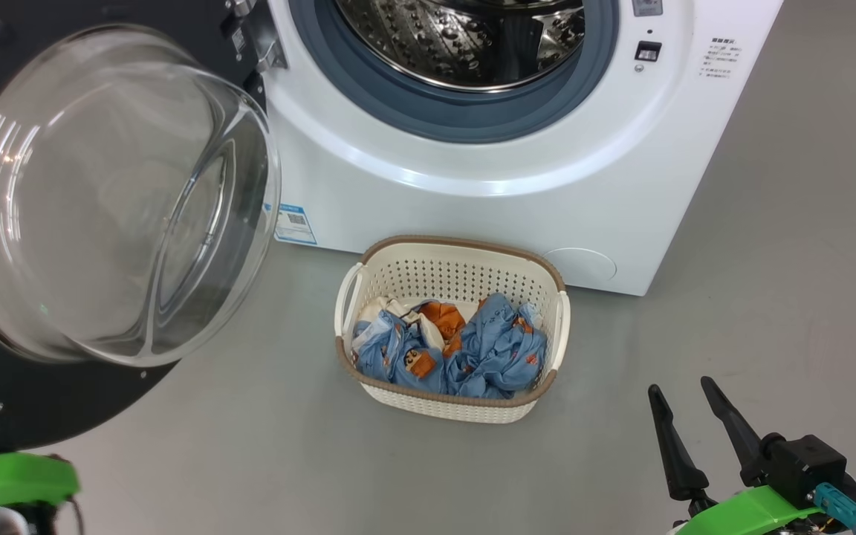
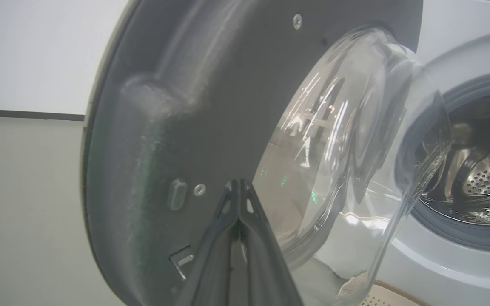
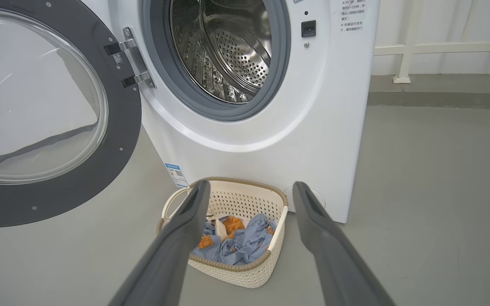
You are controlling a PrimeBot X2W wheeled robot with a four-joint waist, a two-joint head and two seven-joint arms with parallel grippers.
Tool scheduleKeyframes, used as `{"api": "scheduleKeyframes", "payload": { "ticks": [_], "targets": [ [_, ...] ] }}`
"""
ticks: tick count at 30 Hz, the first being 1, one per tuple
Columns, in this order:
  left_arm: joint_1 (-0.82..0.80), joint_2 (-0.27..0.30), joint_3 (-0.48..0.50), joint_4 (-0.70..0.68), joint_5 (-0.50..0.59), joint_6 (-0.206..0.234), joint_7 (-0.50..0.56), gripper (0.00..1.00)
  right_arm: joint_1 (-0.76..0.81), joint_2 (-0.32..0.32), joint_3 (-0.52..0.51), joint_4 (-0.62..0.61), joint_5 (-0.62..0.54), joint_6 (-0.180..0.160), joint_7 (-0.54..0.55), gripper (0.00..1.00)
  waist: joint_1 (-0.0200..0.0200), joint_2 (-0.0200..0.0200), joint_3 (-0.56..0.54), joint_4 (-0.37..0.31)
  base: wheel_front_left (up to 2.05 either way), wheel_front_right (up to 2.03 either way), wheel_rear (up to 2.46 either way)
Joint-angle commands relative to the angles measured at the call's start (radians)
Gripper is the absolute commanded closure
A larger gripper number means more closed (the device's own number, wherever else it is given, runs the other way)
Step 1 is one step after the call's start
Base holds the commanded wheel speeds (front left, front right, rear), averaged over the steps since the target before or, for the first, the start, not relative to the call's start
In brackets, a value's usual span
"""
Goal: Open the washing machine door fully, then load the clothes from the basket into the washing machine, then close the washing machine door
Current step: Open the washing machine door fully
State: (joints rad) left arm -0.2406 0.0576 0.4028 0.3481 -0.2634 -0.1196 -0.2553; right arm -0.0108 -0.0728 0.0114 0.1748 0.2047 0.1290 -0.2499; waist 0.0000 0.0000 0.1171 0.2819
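1. The washing machine door [image 1: 112,197] stood swung wide open on the robot's left side of the washing machine [image 1: 472,193]. It hung from its metal hinge [image 1: 261,41], with its bulging glass bowl facing outward.
2. The drum [image 1: 465,37] lay open to view behind the blue-grey rubber ring [image 1: 458,115], and no fabric showed in the part of it that could be seen.
3. The basket [image 1: 458,279] sat on the grey floor [image 1: 770,297] just in front of the machine, below the opening. It was between the blue label sticker [image 1: 296,223] and the round service cap [image 1: 580,264].
4. The clothes [image 1: 458,349] lay crumpled inside the basket, light blue with orange-brown and white patches, reaching well below its brown rim.
5. The left gripper [image 2: 238,183] had its two fingers pressed together with nothing between them. Its tips pointed at the dark inner face of the door beside the glass (whether they touched it could not be told).
6. The right gripper [image 1: 681,388] held its fingers spread apart and empty, low at the right and well clear of the basket.
7. In the right wrist view those spread fingers [image 3: 185,229] framed the basket, with the machine directly behind it.
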Motion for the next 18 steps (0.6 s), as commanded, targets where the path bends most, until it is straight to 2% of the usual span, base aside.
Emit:
{"api": "scheduleKeyframes", "payload": {
  "ticks": [1,13,16,17,18],
  "targets": [
    [0.013,0.02,0.008,-0.051,0.007,-0.004,-0.006,1.0,-0.016,-0.004,0.02,-0.018,0.016,0.002,-0.012,0.0,0.0,0.0,-0.005,-0.002,0.0,0.0,0.0],
    [0.105,-0.007,-0.171,-0.209,-0.014,-0.009,-0.006,1.0,-0.003,0.0,0.02,-0.019,0.022,0.002,-0.012,0.0,0.0,0.0,-0.024,-0.027,0.0,0.0,0.0],
    [0.118,-0.007,-0.213,-0.229,-0.027,-0.006,-0.006,0.51,-0.001,0.0,0.022,-0.019,0.02,0.002,-0.012,0.0,0.0,0.0,-0.027,-0.036,0.0,0.0,0.0],
    [0.122,-0.007,-0.223,-0.233,-0.033,-0.004,-0.006,0.08,-0.002,0.0,0.023,-0.02,0.02,0.002,-0.012,0.0,0.0,0.0,-0.027,-0.041,0.0,0.0,0.0],
    [0.125,-0.007,-0.232,-0.24,-0.036,-0.002,-0.006,0.0,-0.003,0.001,0.023,-0.021,0.02,0.002,-0.012,0.0,0.0,0.0,-0.027,-0.045,0.0,0.0,0.0]
  ]
}}
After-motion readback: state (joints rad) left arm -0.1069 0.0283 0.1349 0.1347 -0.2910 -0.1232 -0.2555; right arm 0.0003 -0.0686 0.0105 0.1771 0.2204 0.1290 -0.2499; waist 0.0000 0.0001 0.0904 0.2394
